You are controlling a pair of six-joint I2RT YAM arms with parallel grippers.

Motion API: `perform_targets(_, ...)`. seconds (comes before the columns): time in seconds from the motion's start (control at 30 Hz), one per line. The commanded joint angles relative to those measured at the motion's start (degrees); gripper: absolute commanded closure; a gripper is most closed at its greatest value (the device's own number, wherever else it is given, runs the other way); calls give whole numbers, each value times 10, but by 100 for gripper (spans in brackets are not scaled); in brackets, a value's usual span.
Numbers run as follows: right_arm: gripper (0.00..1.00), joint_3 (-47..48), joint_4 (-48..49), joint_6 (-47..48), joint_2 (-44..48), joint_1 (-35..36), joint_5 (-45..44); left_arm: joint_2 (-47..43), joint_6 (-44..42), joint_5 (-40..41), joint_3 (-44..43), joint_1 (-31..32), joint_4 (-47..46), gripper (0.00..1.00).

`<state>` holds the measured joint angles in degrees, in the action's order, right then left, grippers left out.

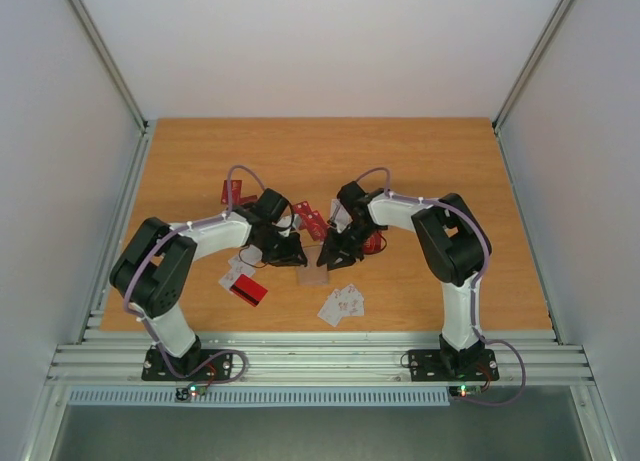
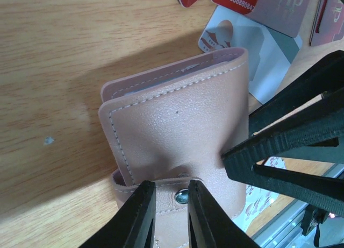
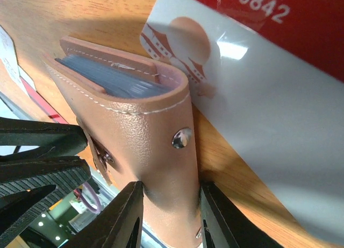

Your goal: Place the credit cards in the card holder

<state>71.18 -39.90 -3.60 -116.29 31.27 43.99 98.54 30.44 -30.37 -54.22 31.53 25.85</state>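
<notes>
The card holder (image 3: 145,124) is folded, held just above the table (image 1: 200,161) near its middle; inside, only blue-grey pockets (image 3: 115,81) are visible. The left gripper (image 2: 171,185) is almost closed, pinching its snap tab (image 2: 171,215). The right gripper (image 3: 169,191) is opening around its spine. Loose credit cards (image 1: 342,303) lie around.

Table (image 1: 420,161): orange-brown wood-grain top; one small pale speck (image 2: 49,141) is noted on it. Walls (image 1: 320,41): plain white panels, set on three sides. Rails (image 1: 320,353): ribbed aluminium, laid along the near edge. Slotted strip (image 1: 300,396): light blue, fixed just below.
</notes>
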Motion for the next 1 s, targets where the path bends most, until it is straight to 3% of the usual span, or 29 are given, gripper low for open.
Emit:
perform_targets(0.0, 67, 8, -20, 26, -6, 5, -85, 20, 12, 15, -7, 2, -18, 80)
perform_targets(0.33, 64, 24, -72, 82, 75, 5, -133, 46, 16, 22, -31, 3, 0, 80)
perform_targets(0.67, 68, -3, 29, 44, 85, 6, 17, 58, 13, 19, -48, 3, 6, 80)
perform_targets(0.97, 75, -18, 90, -4, 38, 19, 36, 58, 9, 17, -48, 3, 5, 80)
